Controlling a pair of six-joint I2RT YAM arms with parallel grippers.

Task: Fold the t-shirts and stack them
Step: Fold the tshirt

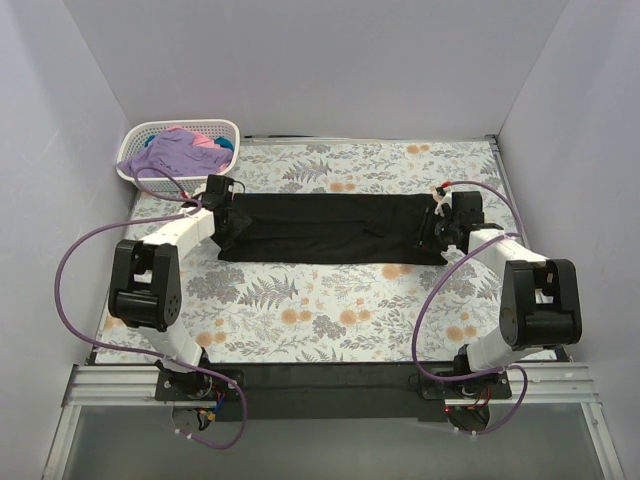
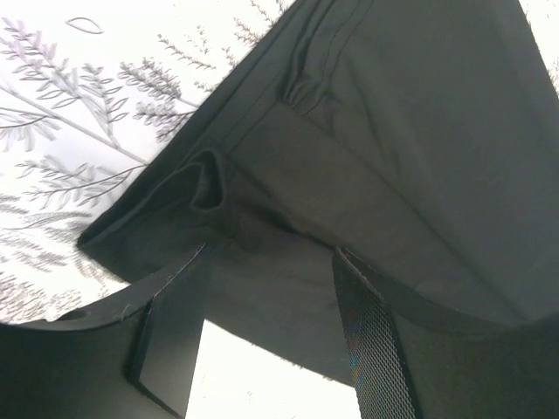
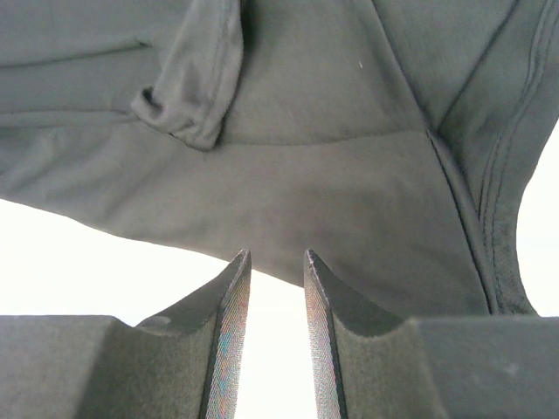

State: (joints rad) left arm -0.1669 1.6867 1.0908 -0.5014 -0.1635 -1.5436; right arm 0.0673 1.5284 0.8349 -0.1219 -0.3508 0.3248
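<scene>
- A plain black cloth t-shirt (image 1: 330, 228), folded into a long band, is laid on the floral-patterned worktop (image 1: 330, 310) just beside the white lattice plastic basket (image 1: 135, 168).
- The left claw (image 2: 271, 253), at the band's end nearest the basket, is spread wide; nothing is pinched.
- The right claw (image 3: 276, 255), at the end farthest from the basket, is parted narrowly and nothing is held.
- If only the top layer is caught, the fold could be dragged open or skewed.
</scene>
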